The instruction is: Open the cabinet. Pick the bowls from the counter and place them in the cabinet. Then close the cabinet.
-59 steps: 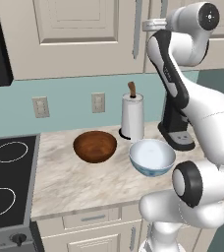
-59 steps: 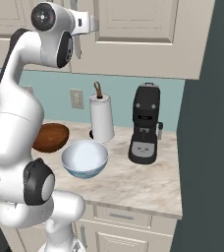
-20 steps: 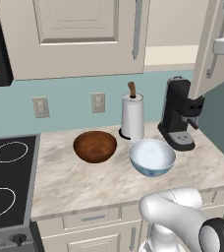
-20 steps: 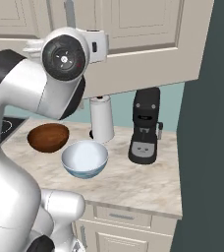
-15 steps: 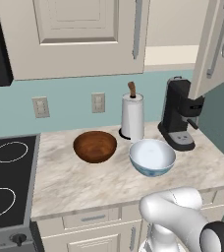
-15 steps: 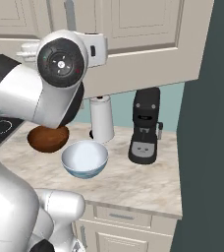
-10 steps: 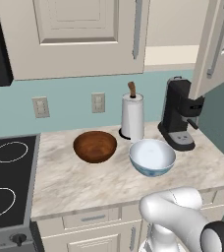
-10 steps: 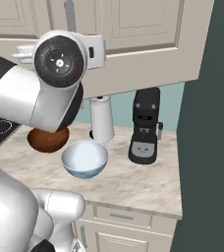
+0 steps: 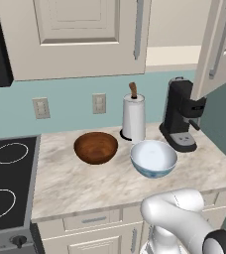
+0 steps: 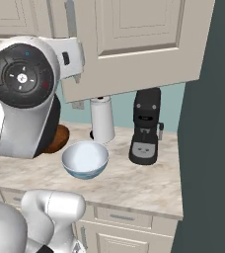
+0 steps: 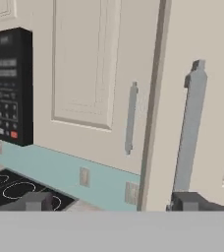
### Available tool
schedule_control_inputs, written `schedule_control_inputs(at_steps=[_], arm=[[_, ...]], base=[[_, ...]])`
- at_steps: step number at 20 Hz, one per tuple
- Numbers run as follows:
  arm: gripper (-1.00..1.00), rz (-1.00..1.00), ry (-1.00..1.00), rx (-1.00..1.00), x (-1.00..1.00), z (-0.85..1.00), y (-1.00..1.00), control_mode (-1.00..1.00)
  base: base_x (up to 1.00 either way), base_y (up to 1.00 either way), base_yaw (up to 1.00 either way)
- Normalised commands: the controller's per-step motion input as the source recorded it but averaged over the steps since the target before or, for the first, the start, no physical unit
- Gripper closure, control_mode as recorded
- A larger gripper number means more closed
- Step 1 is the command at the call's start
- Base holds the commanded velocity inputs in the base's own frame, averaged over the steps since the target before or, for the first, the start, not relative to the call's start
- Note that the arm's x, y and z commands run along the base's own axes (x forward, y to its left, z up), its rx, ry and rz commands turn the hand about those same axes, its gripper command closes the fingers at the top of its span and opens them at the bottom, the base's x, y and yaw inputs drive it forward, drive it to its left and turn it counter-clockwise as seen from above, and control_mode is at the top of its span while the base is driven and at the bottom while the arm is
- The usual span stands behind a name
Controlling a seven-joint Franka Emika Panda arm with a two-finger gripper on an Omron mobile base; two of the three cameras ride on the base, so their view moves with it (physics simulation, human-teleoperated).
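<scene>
A: Where is the cabinet (image 9: 85, 34) in all this?

B: On the wall above the counter (image 9: 110, 178). Its right door (image 10: 139, 42) is swung out towards the robot; the left door is flat shut. Through the gap in the left base view a pale inner shelf (image 9: 172, 55) shows.

A: How would that door handle?

B: Rigid, hinged, probably light to swing. The place to take it is the long silver bar handle (image 11: 188, 128), gripped across its width near the middle.

A: And the gripper (image 11: 111, 201)?

B: Its two dark tips stand well apart at the bottom of the hand view, jaws wide, holding nothing. The right tip sits just below the bar handle.

A: The bowls?

B: Both on the counter. The dark brown wooden bowl (image 9: 95, 147) is nearer the stovetop (image 9: 6, 183); the white bowl with blue pattern (image 9: 153, 158) is just in front of the paper towel roll (image 9: 133, 118) and coffee machine (image 9: 180, 115).

A: Any handling worries?

B: The wooden one looks glossy, so perhaps slippery; the white one looks ceramic, likely heavier and breakable. I'd pinch each over the rim wall.
</scene>
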Motion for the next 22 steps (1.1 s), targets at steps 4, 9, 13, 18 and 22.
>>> schedule_control_inputs(at_steps=[4, 9, 13, 18, 22], arm=[[-1.0, 0.0, 0.0, -0.08, 0.0, 0.0, 0.94, -1.0], [-1.0, -0.02, 0.07, -0.12, 0.04, -0.01, 0.94, -1.0], [-1.0, -0.08, 0.06, -0.24, 0.27, -0.15, 0.53, -1.0], [-1.0, -0.06, 0.0, -0.39, 0.23, -0.34, 0.22, -1.0], [-1.0, -0.01, 0.0, -0.38, 0.06, -0.28, 0.01, -1.0]], base=[[0.0, 0.0, 0.0], [0.0, 0.0, 0.0], [0.0, 0.0, 0.0], [0.0, 0.0, 0.0], [0.0, 0.0, 0.0]])
